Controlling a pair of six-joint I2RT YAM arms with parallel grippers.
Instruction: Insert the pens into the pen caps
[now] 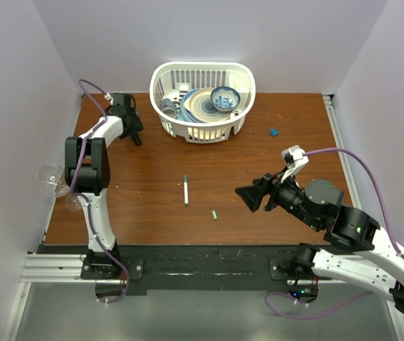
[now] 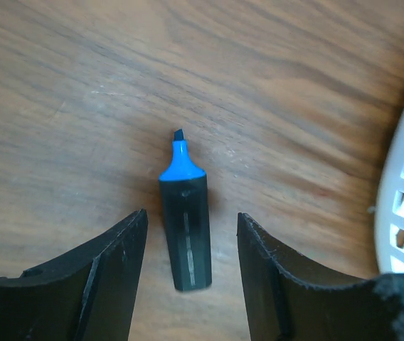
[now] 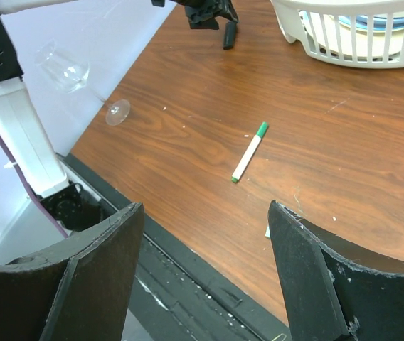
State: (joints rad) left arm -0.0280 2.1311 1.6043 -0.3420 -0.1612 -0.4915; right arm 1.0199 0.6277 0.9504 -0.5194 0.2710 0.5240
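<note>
Right wrist view: slim white green-ended pen on grained wooden table.

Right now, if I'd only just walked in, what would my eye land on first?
Probably the white basket of dishes at the far edge of the table. Next, the left gripper hanging open around a black marker with a blue tip, close beside that basket. Mid-table lie a white pen and, a little nearer and to the right, one tiny green cap, apart from it.
</note>
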